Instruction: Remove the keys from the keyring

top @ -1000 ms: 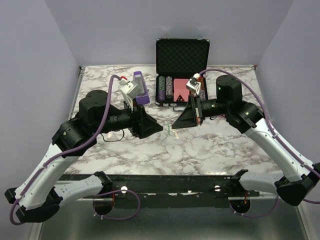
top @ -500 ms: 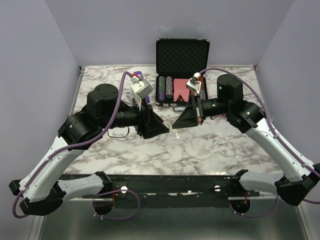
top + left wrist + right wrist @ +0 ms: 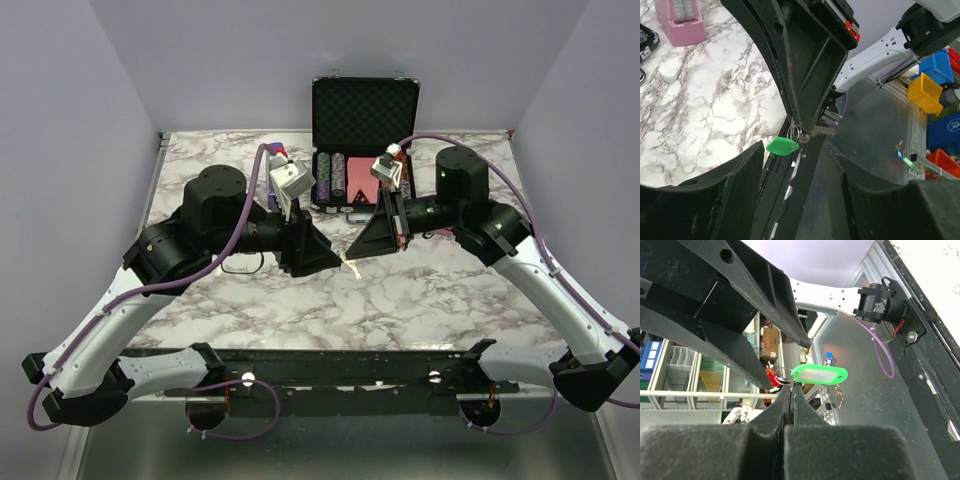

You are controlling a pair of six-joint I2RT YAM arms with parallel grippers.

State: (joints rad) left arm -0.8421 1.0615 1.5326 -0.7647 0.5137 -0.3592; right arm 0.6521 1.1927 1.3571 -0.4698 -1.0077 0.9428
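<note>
My right end effector (image 3: pixel 789 396) is shut tight on the thin metal ring of the keyring (image 3: pixel 818 374). I hold it in the air over the marble surface (image 3: pixel 420 300), on the near side of the case (image 3: pixel 362 110). Its green tag (image 3: pixel 782 146) hangs off the ring, with a key (image 3: pixel 823 131) at my fingertips beside it.

My left end effector (image 3: pixel 335 258) is partly open and holds nothing. Its tips are just beside the keyring, also on the near side of the case. I cannot tell if they touch the keyring.

The case stands open, with chips (image 3: pixel 330 178) inside. A purple block (image 3: pixel 682 20) stands left of the case.
</note>
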